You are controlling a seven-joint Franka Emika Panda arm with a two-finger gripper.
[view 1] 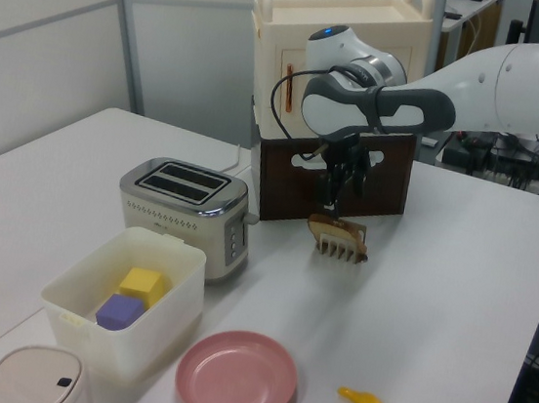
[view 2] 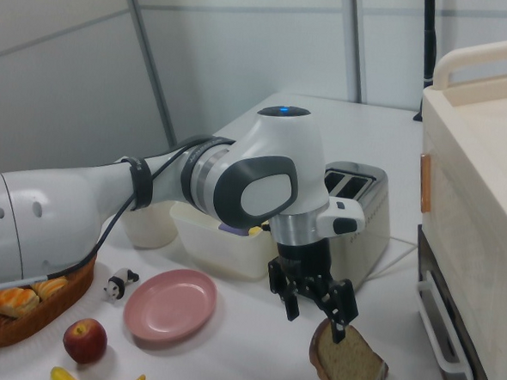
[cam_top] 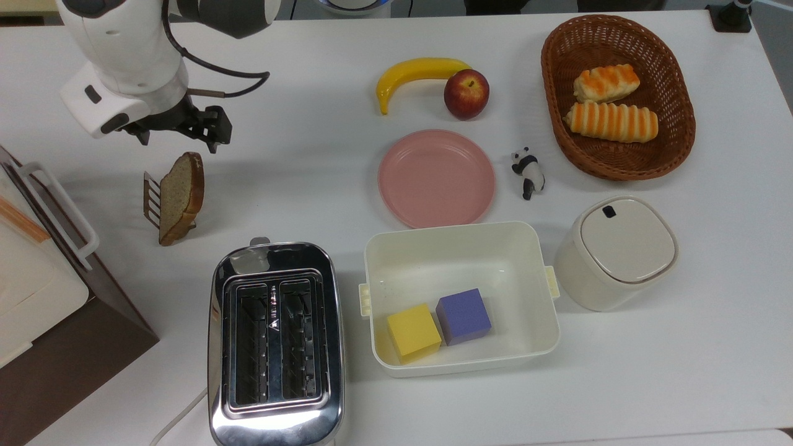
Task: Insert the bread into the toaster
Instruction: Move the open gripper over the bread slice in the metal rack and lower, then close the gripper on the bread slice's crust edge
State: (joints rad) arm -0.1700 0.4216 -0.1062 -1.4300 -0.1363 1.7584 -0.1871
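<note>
Top view gives you the layout: the gripper (cam_top: pixel 178 131) hangs just beyond the rounded top of the bread (cam_top: pixel 181 197), fingers apart, nothing between them. The bread stands on edge in a small wire rack (cam_top: pixel 150 199) on the white desk (cam_top: pixel 310 173), brown speckled crumb w/ darker crust. The toaster (cam_top: pixel 276 344) sits nearer the top view's bottom edge, chrome, rounded body, two dark slots w/ wire guides, both empty, white cord trailing off. Right view shows you what top can't: the gripper (view 2: pixel 315 301) is above the slice (view 2: pixel 346 361), one fingertip close to the crust, contact can't be told. Left view puts the gripper (view 1: pixel 338 187) over the rack (view 1: pixel 340 238), w/ a brown-and-cream box (view 1: pixel 333 121) behind. Top view also gives you a woven basket (cam_top: pixel 675 142) w/ striped rolls, a smooth pink plate (cam_top: pixel 436 178), and a white tub (cam_top: pixel 526 297) holding yellow and purple cubes.
</note>
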